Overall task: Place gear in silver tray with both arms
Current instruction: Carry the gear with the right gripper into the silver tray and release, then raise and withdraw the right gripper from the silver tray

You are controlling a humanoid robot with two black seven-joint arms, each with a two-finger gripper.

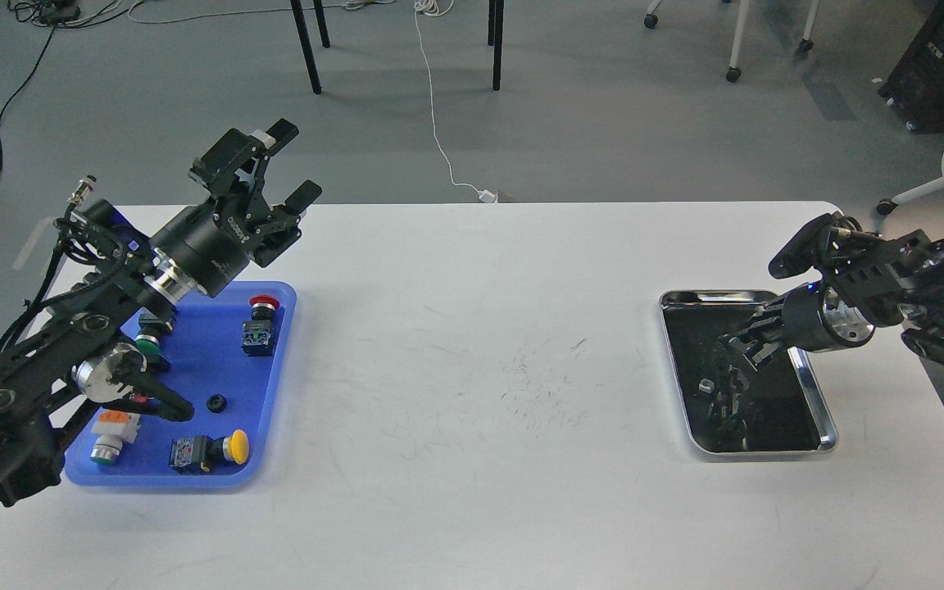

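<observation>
The silver tray lies on the right of the white table. My right gripper hangs low over the tray's far half, pointing left and down. It is small and dark, so I cannot tell its fingers apart. Its reflection shows on the dark floor, and a small grey spot shows there; I cannot tell if this is an object or part of the reflection. A small black gear lies in the blue tray on the left. My left gripper is open and empty, raised above the blue tray's far edge.
The blue tray also holds several push buttons: red, yellow and green. The left arm's elbow hangs over the tray's left side. Chair and table legs stand on the floor beyond the table.
</observation>
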